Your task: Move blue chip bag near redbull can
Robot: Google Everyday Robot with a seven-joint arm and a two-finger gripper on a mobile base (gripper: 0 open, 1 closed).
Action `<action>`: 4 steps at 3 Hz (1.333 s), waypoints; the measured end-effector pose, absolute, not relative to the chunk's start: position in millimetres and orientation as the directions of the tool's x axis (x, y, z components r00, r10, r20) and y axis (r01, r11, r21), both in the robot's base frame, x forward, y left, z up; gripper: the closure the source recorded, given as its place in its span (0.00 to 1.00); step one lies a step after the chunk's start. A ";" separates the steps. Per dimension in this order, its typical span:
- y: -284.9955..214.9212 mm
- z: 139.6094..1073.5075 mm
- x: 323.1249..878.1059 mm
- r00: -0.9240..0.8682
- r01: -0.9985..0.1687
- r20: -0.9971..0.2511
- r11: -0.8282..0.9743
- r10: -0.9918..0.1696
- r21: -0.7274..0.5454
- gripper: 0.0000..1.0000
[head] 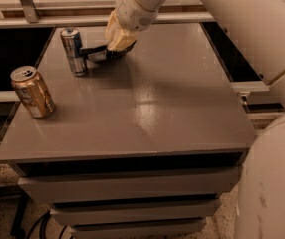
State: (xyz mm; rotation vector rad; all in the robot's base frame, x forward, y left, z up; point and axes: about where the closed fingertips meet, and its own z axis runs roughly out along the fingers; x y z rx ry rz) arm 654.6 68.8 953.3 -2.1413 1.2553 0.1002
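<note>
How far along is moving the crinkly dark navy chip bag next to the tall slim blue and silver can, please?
Mostly done: the dark navy chip bag is held above the table's back, right of the slim blue and silver can. In hand: the gripper sits on the bag's right end. Left: likely release and retreat. The gold can stands apart at the left edge.

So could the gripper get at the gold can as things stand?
Probably yes: the gripper is at the blue chip bag by the redbull can, and bare table lies toward the gold can, though it must skirt the redbull can.
</note>
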 end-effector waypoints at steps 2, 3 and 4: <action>70.8 920.2 646.6 0.520 -0.838 -0.401 -0.358 -0.754 -0.412 1.00; 69.7 914.0 646.7 0.511 -0.846 -0.408 -0.357 -0.757 -0.397 1.00; 67.9 906.6 647.5 0.491 -0.860 -0.421 -0.346 -0.763 -0.376 1.00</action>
